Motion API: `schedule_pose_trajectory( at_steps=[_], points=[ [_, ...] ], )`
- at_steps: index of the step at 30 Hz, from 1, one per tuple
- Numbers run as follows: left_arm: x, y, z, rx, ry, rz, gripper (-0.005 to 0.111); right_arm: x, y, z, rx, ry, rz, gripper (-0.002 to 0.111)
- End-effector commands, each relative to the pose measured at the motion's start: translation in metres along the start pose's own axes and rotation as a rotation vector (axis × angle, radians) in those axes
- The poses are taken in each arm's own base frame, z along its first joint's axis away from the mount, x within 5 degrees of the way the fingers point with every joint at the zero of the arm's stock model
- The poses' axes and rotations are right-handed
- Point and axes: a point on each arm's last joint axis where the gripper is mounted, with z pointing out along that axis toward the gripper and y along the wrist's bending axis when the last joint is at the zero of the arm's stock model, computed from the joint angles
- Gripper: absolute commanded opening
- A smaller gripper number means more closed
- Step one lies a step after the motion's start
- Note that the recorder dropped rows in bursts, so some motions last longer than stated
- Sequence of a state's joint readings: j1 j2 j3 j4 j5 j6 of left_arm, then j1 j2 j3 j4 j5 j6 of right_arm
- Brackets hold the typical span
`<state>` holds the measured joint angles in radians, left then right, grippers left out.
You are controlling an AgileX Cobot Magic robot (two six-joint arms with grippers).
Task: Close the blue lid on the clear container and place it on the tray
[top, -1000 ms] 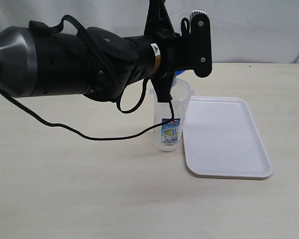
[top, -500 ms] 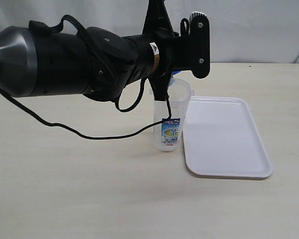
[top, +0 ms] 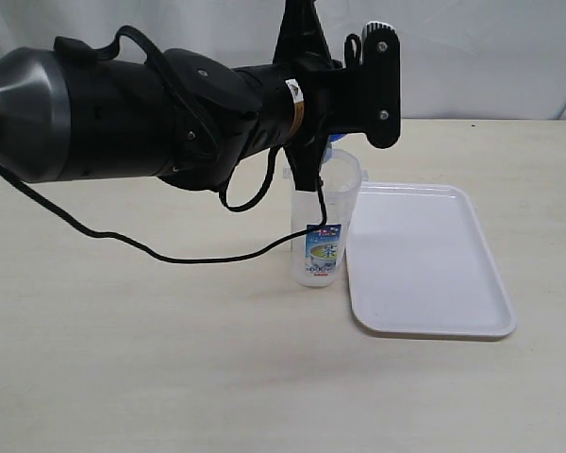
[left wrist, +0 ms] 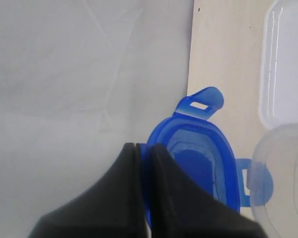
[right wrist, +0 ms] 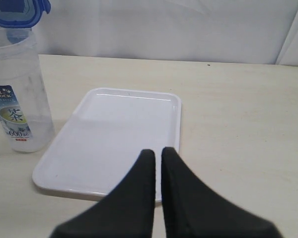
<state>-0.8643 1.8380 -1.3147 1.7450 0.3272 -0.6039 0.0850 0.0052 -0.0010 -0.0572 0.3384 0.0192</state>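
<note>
Blue lid (left wrist: pixel 201 148) pinched in left end effector (left wrist: pixel 143 147); right end effector (right wrist: pixel 158 151) clenched empty; clear container (right wrist: pixel 21 84) reads "LOCK LOCK".

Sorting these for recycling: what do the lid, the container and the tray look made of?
Blue lid: translucent glossy plastic; light glows through its flaps. Clear container: see-through plastic, probably; the table shows through it. Tray: opaque white plastic, likely, with a smooth moulded rim.

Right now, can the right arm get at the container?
Probably, from the side: only the tray lies between the right gripper and the container. Its mouth is blocked: the left gripper holds the lid there.
</note>
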Motion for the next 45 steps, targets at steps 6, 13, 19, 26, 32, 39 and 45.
schedule_pose_trajectory(
  at_steps=[6, 13, 19, 26, 32, 39, 45],
  points=[
    [-0.008, 0.009, -0.003, -0.02, -0.03, -0.036, 0.0, 0.0, 0.0, 0.0, 0.007, -0.005, -0.006, 0.005],
    [-0.011, 0.007, -0.004, -0.006, -0.051, -0.034, 0.0, 0.0, 0.0, 0.0, 0.007, -0.005, -0.006, 0.005],
    [-0.016, 0.002, -0.009, -0.019, -0.028, -0.015, 0.0, 0.0, 0.0, 0.0, 0.007, -0.005, -0.006, 0.005],
    [-0.008, -0.011, -0.011, 0.01, 0.0, 0.005, 0.0, 0.0, 0.0, 0.0, 0.007, -0.005, -0.006, 0.005],
    [-0.009, -0.008, -0.013, 0.002, -0.003, 0.0, 0.0, 0.0, 0.0, 0.0, 0.007, -0.005, -0.006, 0.005],
    [-0.01, 0.005, -0.023, -0.033, -0.01, -0.013, 0.0, 0.0, 0.0, 0.0, 0.007, -0.005, -0.006, 0.005],
    [-0.012, 0.009, -0.027, -0.036, -0.028, -0.023, 0.0, 0.0, 0.0, 0.0, 0.007, -0.005, -0.006, 0.005]
  ],
)
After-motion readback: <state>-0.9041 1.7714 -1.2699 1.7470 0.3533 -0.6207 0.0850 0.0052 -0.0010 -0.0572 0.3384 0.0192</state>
